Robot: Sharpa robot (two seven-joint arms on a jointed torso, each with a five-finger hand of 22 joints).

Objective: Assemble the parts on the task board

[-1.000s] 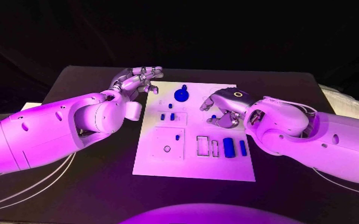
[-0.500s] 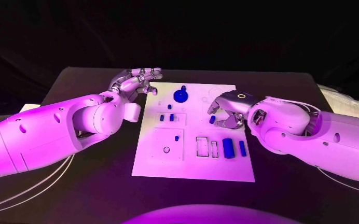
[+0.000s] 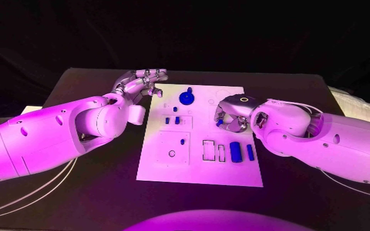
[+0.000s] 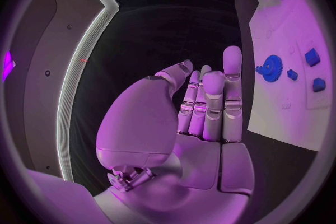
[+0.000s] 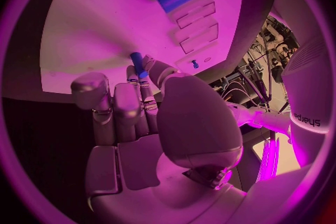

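Head view gives you the whole job at a glance: the task board (image 3: 202, 135) lies flat in the middle of the dark surface (image 3: 85, 180), and you are partway through. Toward the board's far end a blue gear (image 3: 186, 98) with a knob sits on the plate, and nearer its middle two small blue blocks (image 3: 172, 120) stand in a framed recess. At the board's near end, on its right side, a larger blue block (image 3: 235, 152) and a slimmer blue bar (image 3: 249, 152) lie beside two outlined slots that look unfilled; I judge these, and the small piece on the framed square at the board's near left, are what you have left.

Your right hand (image 3: 229, 116) hangs over the board's right half, just past the gear, and it pinches a small blue peg (image 5: 138, 63) between thumb and a fingertip; the right wrist view shows the peg poking out toward the white plate, with the larger block lying further along the board. The peg is short, round-ended and slim, so it looks like one for a small hole rather than the slots.

Your left hand (image 3: 143, 83) hovers off the board's far left corner, holding nothing, its fingers (image 4: 210, 103) straight, side by side and a little apart.
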